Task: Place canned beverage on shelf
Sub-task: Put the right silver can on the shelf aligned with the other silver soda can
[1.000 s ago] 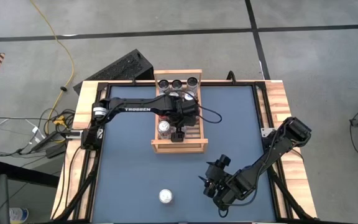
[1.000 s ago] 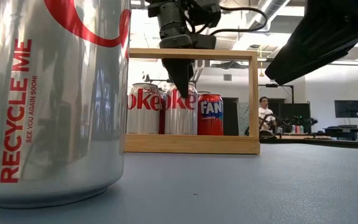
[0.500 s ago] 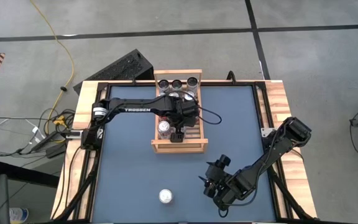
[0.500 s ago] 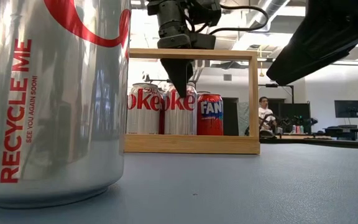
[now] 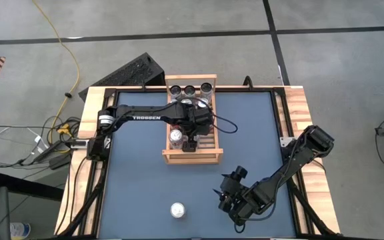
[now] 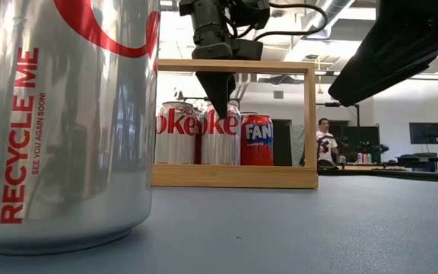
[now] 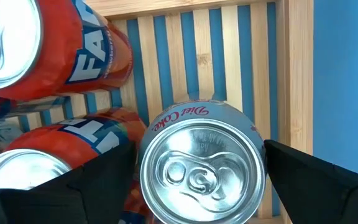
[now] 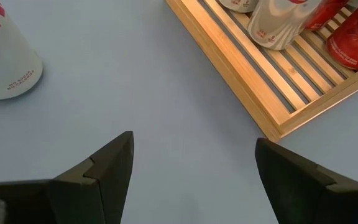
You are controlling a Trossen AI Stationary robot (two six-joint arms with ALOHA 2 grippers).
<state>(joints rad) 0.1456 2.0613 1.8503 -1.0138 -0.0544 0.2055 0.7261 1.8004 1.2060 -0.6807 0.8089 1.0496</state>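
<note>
One loose can (image 5: 177, 211) stood upright low-centre on the worktop (image 5: 139, 187), well apart from the shelf (image 5: 209, 157) up top; right hand (image 5: 229, 198), spread w/ nothing held, was nearer; left hand (image 7: 197, 186) spread astride a shelved Diet Coke can (image 7: 202, 169).

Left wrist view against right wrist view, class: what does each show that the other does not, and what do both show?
Only the left wrist view shows the Diet Coke can's top between the open left gripper, with orange Fanta cans beside it. Only the right wrist view shows the open right gripper above bare blue table and a lone can standing off the shelf. Both show the slatted wooden shelf holding cans.
</note>
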